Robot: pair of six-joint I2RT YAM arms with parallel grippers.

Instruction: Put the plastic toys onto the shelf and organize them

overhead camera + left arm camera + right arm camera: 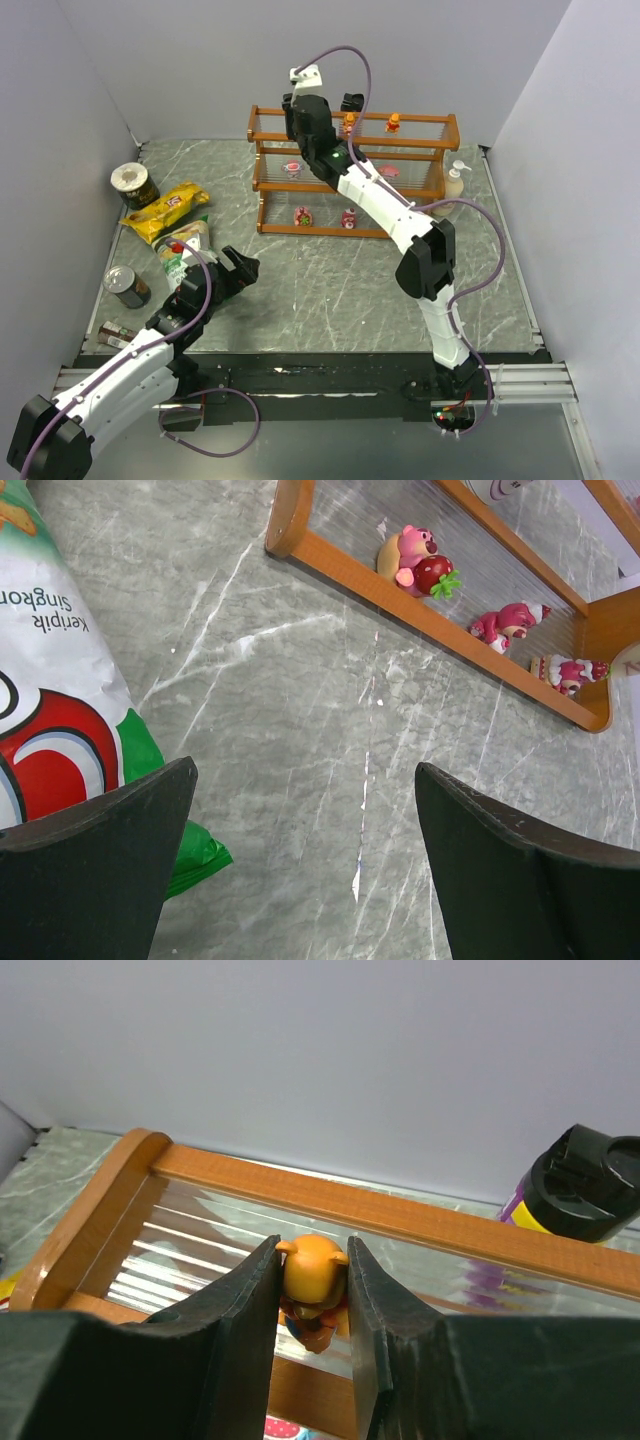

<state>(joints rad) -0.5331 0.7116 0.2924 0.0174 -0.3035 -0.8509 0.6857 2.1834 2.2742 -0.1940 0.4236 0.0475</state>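
Observation:
My right gripper [312, 1260] is shut on an orange toy [315, 1272], holding its head over the left part of the shelf's top tier [200, 1245]. From above, that gripper [303, 130] hides the toy. Two more orange toys [349, 124] [393, 122] stand on the top tier of the shelf [262, 160]. Pink toys sit on the middle tier [292, 167] [388, 171] and the bottom tier [303, 215] [348, 218]. My left gripper [240, 265] [305, 820] hangs open over bare table near the chip bags, holding nothing. In the left wrist view, three pink toys [415, 562] [510, 622] [568, 670] show on the shelf.
A yellow chip bag [165, 210] and a green-and-white bag [185, 250] [60, 710] lie at the left. Cans [133, 182] [125, 285] [115, 332] stand around them. A soap bottle [455, 182] stands right of the shelf; a black-capped purple bottle [590, 1195] is behind it.

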